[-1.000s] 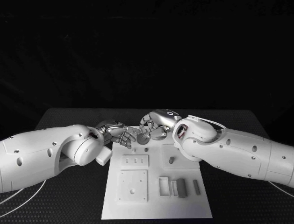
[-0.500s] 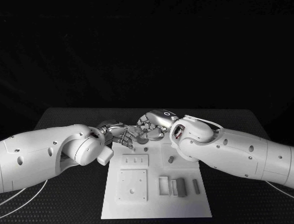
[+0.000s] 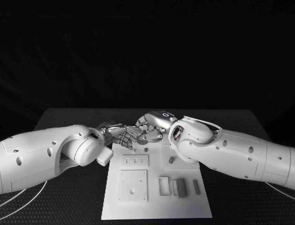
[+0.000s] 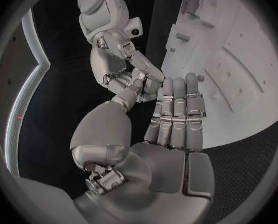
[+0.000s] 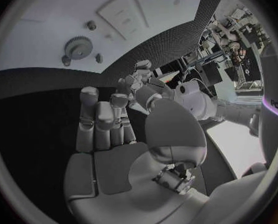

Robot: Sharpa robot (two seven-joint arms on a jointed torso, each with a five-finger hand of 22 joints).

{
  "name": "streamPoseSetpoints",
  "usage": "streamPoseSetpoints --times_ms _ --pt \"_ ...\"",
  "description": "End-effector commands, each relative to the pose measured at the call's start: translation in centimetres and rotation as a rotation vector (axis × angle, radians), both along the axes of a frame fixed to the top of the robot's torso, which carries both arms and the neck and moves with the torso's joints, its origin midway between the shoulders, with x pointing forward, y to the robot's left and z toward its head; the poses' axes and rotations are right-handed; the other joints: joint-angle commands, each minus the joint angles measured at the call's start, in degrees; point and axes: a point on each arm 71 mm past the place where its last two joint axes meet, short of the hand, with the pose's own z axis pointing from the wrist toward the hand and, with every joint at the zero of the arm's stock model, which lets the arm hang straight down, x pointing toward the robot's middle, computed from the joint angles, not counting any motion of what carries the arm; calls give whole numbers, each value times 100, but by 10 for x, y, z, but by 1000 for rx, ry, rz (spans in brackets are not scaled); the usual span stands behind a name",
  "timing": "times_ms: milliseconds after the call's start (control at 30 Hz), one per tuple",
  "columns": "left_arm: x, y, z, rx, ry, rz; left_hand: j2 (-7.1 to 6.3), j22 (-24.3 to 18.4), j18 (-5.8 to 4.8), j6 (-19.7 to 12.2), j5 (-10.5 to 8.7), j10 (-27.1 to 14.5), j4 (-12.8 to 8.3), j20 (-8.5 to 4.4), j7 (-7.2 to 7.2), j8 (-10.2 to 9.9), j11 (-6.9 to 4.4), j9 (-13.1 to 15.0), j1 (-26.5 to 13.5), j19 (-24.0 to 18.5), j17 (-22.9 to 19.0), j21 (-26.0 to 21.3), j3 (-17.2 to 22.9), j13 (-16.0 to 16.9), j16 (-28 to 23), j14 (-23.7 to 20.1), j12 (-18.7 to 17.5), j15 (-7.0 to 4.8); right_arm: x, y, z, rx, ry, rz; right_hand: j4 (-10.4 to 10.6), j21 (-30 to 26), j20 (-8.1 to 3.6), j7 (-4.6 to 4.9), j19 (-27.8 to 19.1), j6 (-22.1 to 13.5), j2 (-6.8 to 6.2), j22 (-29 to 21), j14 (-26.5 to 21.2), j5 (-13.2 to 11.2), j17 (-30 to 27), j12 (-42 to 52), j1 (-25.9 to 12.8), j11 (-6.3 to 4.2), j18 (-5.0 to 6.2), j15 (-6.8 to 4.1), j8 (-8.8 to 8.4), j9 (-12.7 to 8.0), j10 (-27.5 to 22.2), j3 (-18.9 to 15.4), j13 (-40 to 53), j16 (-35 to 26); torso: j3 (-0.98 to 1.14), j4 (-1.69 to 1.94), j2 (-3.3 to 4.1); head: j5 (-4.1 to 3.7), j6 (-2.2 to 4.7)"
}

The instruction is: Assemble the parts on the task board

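Two hands, left hand (image 3: 120, 136) and right hand (image 3: 154, 125), met fingertip-to-fingertip over task board's (image 3: 154, 206) far edge; we couldn't tell their grip. Grey parts (image 3: 182, 188) lay lengthwise along board, unmoved; right arm had edged inward.

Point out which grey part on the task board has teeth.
The gear, a round toothed wheel lying flat on the task board. The small grey pieces beside it are plain pegs without teeth.

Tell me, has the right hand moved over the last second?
Yes, slightly. In the head view the right hand has crept toward the left hand, judged against the task board, which has stayed put.
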Motion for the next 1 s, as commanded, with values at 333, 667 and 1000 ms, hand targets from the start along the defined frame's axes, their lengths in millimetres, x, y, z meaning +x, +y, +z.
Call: streamPoseSetpoints --times_ms 333,667,1000 --pt "-1 -4 1 -13 -1 -6 8 24 87 42 -24 -22 26 -13 -13 -1 -13 10 -53 -27 0 -14 -8 39 50 -23 52 -2 -1 7 -3 -10 13 15 11 33 -39 192 -1 228 -25 87 12 10 4 23 -12 -22 204 -31 19 8 37 10 -8 15 3 -2 1 -3 -3" --pt "-1 -5 1 -6 -1 -14 109 70 93 153 -23 33 -2 -25 -65 67 -56 47 36 -3 14 -3 33 120 111 15 115 -24 0 7 -4 -12 15 10 12 31 -40 191 1 231 -25 85 14 11 4 23 -17 -23 204 -32 19 10 39 10 -9 14 -1 -4 0 -4 -16" --pt "0 -4 2 6 -15 -9 388 178 80 347 -22 177 -69 -73 -154 164 -134 93 351 76 57 59 311 242 248 114 219 -84 -1 8 -5 -10 31 13 11 30 -41 190 3 235 -25 84 15 11 3 23 -18 -24 204 -33 19 13 40 11 -11 13 0 -2 0 -8 -19"
